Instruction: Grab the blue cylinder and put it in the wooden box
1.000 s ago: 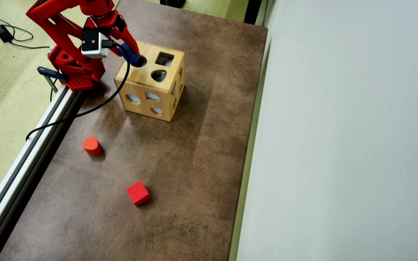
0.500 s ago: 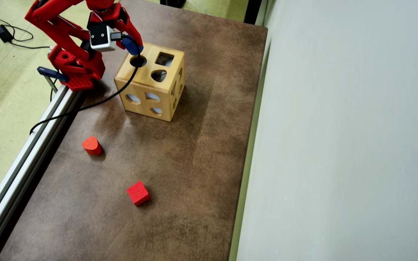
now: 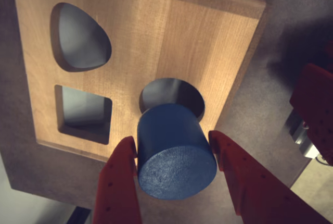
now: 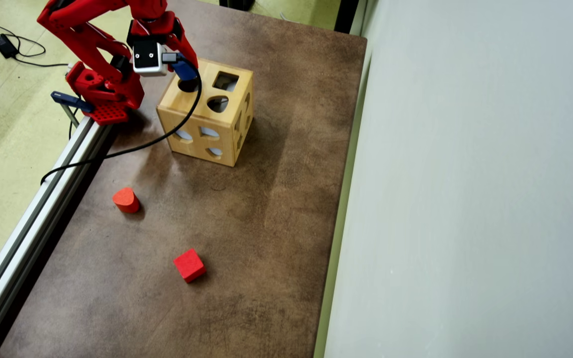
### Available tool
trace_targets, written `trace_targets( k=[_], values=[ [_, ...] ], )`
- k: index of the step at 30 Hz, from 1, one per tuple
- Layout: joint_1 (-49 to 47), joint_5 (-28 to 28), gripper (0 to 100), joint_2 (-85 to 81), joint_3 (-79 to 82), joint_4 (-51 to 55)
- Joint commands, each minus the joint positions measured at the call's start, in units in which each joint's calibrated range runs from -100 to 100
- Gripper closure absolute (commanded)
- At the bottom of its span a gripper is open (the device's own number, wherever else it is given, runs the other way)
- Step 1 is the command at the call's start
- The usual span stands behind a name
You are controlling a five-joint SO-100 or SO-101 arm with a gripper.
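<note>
In the wrist view the blue cylinder sits tilted between my red fingers, its far end right at the round hole in the top of the wooden box. My gripper is shut on the cylinder, with both fingertips against its sides. In the overhead view my gripper holds the cylinder over the left side of the box, just above the round hole. The cylinder's lower end is hidden.
The box top also has a square hole and a rounded-triangle hole. An orange-red rounded block and a red cube lie on the brown table. An aluminium rail runs along the left edge. A black cable drapes past the box.
</note>
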Motion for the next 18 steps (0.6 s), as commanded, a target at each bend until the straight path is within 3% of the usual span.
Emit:
trace_targets(
  k=[1, 18],
  values=[
    [0.4, -0.1, 98, 0.6, -0.2, 0.4],
    [5.0, 0.3, 98, 4.8, 0.9, 0.4]
  ],
)
